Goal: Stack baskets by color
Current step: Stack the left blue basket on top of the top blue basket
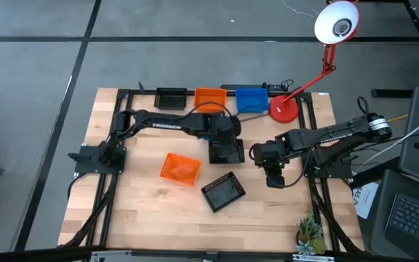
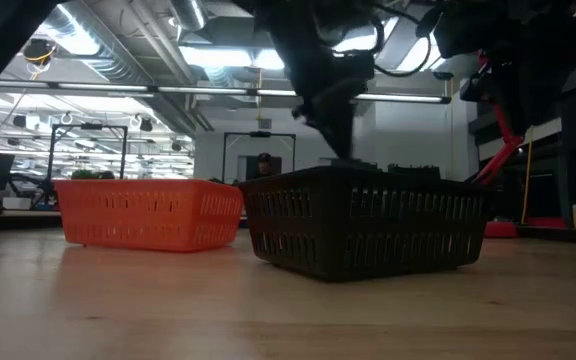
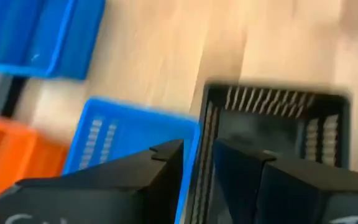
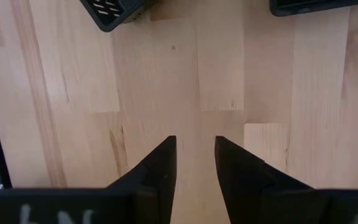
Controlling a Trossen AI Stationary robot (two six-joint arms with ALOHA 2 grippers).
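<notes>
- At the far edge of the table (image 1: 144,211) there is one place per colour: a black far basket (image 1: 170,97), an orange far basket (image 1: 209,95) and a blue far basket (image 1: 252,99). Whether any of them already holds more than one basket nested together cannot be told from above.
- Four baskets lie loose mid-table and, by my judgement, are not yet sorted. They are a tilted loose orange basket (image 1: 179,168), a near black basket (image 1: 222,193) turned askew, a middle black basket (image 1: 228,153), and a loose blue basket (image 3: 123,134) just beside it, mostly hidden under the left arm in the high view.
- The left pincer (image 3: 197,149) is above the seam where the middle black basket and the loose blue basket meet.
- The right pincer (image 4: 196,142) hangs over bare wood to the right of the middle black basket, fingers apart and empty.
- The task looks underway but well short of finished. At least two black baskets, one orange and one blue are yet to join their colour at the back.
</notes>
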